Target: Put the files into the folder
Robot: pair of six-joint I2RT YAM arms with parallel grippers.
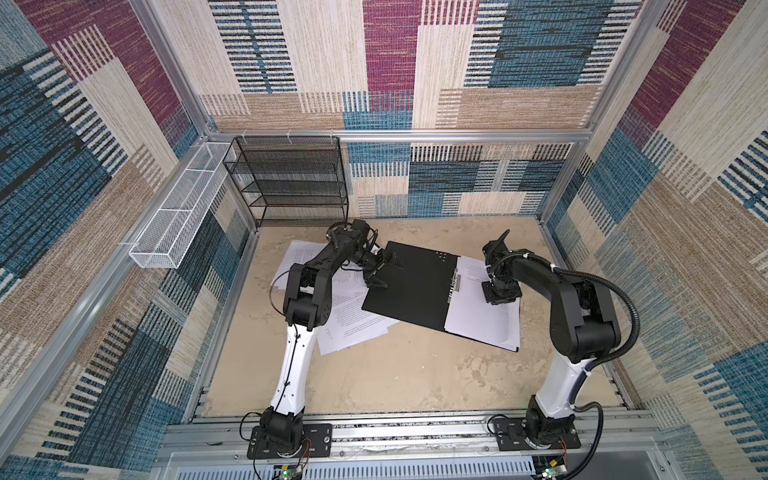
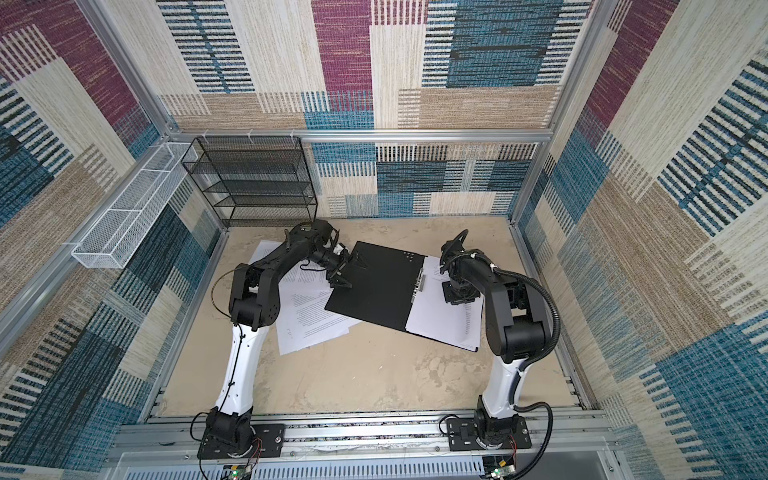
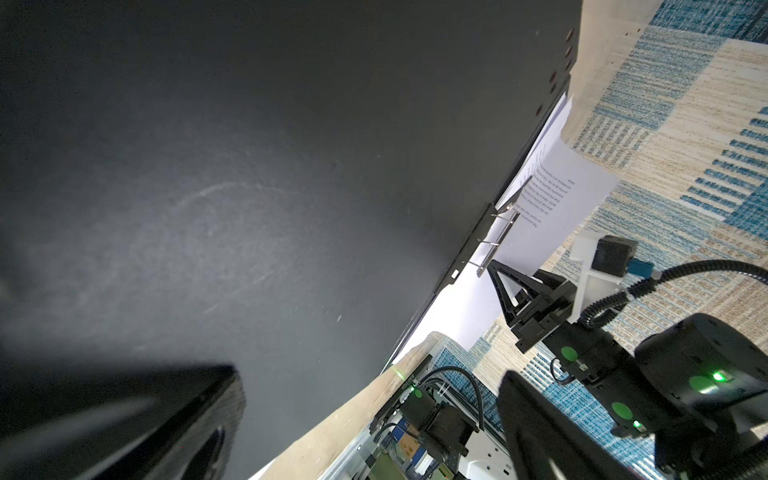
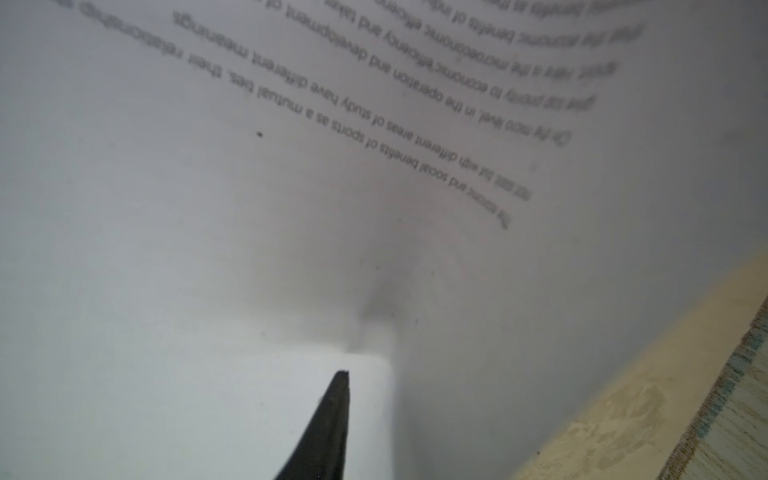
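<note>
Right gripper [image 1: 498,296], state untellable, is pointing down at overlapping, uncountable white printed paper sheets [image 1: 478,326]. Left gripper [image 1: 384,272] is gaping above one flat black folder [image 1: 415,286].

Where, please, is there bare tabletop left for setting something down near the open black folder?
The widest bare patch of beige tabletop lies between the table's front edge and the open black folder. A narrower strip runs behind the folder, right of the black wire-mesh rack. The middle is crowded: the folder and loose white printed sheets overlap there.
</note>
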